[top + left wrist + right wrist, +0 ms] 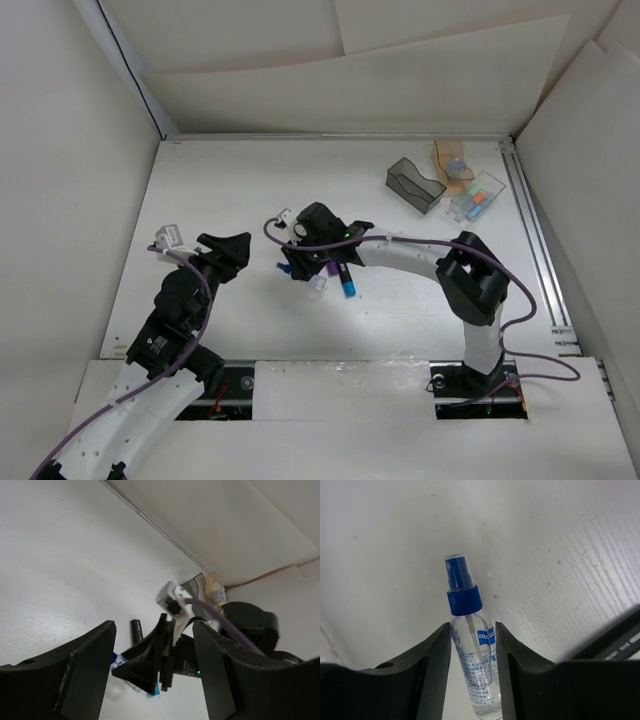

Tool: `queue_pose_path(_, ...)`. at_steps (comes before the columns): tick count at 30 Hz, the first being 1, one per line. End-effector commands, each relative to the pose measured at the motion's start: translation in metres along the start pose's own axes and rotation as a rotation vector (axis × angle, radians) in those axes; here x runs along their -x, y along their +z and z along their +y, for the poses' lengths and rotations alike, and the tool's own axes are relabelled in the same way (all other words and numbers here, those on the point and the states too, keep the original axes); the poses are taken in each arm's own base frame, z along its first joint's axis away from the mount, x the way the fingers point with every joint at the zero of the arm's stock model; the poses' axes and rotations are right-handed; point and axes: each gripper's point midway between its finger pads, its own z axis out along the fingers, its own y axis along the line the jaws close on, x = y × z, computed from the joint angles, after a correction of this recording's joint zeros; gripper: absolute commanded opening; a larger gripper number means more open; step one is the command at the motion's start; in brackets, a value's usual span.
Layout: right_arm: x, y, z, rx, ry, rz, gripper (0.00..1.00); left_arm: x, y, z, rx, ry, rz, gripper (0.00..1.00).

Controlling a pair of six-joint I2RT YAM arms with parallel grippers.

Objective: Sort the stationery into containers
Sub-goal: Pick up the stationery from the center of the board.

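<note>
- White table (230, 190): only the top view shows it whole, with both arms and all three bins. Each wrist view shows just a part of it.
- Right arm (420, 262): extends from its base at the near right to mid-table. The left arm (175, 310) lies at the near left, angled toward mid-table.
- Bins: grouped at the far right corner and seen plainly in the top view only. The dark grey bin (405, 176) stands nearest the middle, with the tan bin (442, 152) behind it. The clear bin (492, 183) is to the right and holds orange and light-blue pieces (476, 200).
- Left gripper (154, 625): its fingers stand moderately apart with nothing between them. Its wrist view looks across the table at the right arm's end.
- Right gripper (472, 635): closed partway onto the spray bottle (475, 670), with one finger against each side of the clear body.
- Spray bottle: clear, with a printed label; its blue cap (462, 597) projects beyond the fingertips. Only the right wrist view shows it plainly. Whether it rests on the table or is lifted cannot be told.
- Markers: in the top view a purple marker (331, 268) and a blue-tipped marker (348, 288) lie just beside the right gripper. The left wrist view shows the black end of the blue-tipped one.
</note>
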Motion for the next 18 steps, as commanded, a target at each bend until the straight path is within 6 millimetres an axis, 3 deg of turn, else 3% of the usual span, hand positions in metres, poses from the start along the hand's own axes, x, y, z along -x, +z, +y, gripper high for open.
queue_pose_path(1,0.066,-0.047,0.007,0.03,-0.009,-0.22,0.02,0.001,0.002,-0.009,-0.041,0.0,-0.007,0.59)
queue_pose_path(4,0.089,-0.076,-0.013,-0.021,0.015,-0.299,0.02,-0.006,0.005,-0.01,-0.06,-0.001,0.008,0.59)
queue_pose_path(8,0.126,-0.127,-0.078,-0.175,0.105,-0.432,0.02,-0.032,0.015,-0.014,-0.102,0.021,0.1,0.59)
queue_pose_path(9,0.137,-0.148,-0.112,-0.229,0.154,-0.48,0.02,-0.043,0.023,-0.012,-0.095,0.03,0.132,0.59)
queue_pose_path(11,0.147,-0.175,-0.151,-0.304,0.204,-0.535,0.02,-0.057,0.029,-0.011,-0.101,0.037,0.176,0.59)
queue_pose_path(12,0.142,-0.194,-0.194,-0.403,0.272,-0.552,0.02,-0.064,0.03,-0.015,-0.122,0.038,0.208,0.59)
queue_pose_path(13,0.152,-0.218,-0.211,-0.456,0.286,-0.597,0.02,-0.076,0.035,-0.008,-0.105,0.057,0.243,0.58)
queue_pose_path(14,0.148,-0.222,-0.234,-0.499,0.343,-0.598,0.02,-0.081,0.038,-0.009,-0.119,0.055,0.251,0.58)
queue_pose_path(15,0.135,-0.244,-0.271,-0.588,0.405,-0.606,0.02,-0.085,0.039,-0.013,-0.141,0.053,0.272,0.56)
queue_pose_path(16,0.14,-0.263,-0.289,-0.639,0.434,-0.644,0.02,-0.09,0.041,-0.009,-0.133,0.065,0.28,0.56)
queue_pose_path(18,0.123,-0.279,-0.328,-0.72,0.531,-0.649,0.02,-0.098,0.046,-0.007,-0.132,0.068,0.299,0.52)
